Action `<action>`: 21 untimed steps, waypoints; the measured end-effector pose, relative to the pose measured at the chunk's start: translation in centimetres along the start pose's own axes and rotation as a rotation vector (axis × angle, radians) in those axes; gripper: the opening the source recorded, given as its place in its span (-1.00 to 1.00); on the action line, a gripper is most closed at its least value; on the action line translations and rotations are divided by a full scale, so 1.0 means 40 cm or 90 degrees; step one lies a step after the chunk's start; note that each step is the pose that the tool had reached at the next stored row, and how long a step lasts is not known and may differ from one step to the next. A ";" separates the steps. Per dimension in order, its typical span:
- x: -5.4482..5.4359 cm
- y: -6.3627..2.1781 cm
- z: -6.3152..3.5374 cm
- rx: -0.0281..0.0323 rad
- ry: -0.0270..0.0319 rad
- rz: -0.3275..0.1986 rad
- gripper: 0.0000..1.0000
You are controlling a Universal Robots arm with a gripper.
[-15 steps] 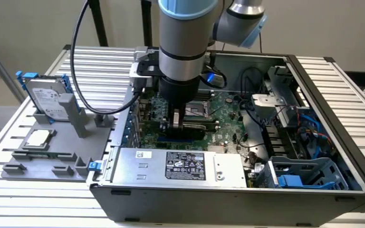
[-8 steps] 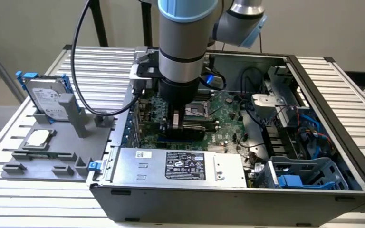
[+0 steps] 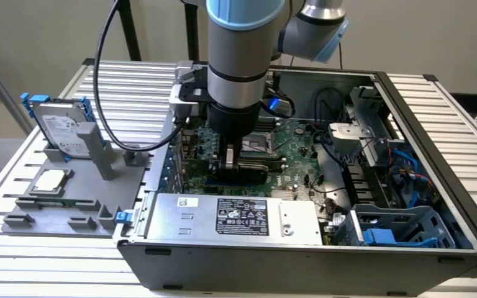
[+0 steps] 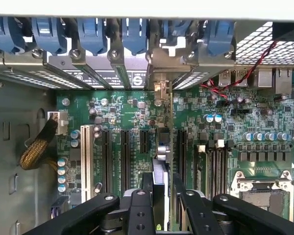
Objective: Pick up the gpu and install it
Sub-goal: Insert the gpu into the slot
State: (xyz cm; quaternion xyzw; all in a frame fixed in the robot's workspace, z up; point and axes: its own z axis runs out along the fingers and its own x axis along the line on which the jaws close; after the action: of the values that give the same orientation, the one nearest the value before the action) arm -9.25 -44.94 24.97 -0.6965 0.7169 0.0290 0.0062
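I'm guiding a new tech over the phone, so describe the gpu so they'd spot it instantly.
Look inside the open computer case, at the green motherboard. The gpu stands on edge there among the expansion slots, between the fingers of the gripper. Unlike the empty slots beside it, it is a thin upright card.

The arm (image 3: 236, 56) points straight down, its tool (image 4: 161, 198) clamped on something thin.

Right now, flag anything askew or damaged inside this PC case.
Nothing stands out. The gripper holds the gpu edge-on, upright over the motherboard slots. The hard drive and CPU chip sit in their gray holder.
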 end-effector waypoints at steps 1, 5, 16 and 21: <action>0.000 0.000 0.000 0.0000 0.0000 0.000 -1.00; -0.001 0.003 0.000 0.0000 -0.0001 0.000 -1.00; -0.005 0.008 0.001 0.0001 0.0000 0.001 -1.00; -0.006 0.010 0.001 0.0001 0.0002 0.001 -1.00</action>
State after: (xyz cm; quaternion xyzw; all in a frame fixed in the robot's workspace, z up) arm -9.65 -44.67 24.96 -0.6959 0.7175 0.0288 0.0061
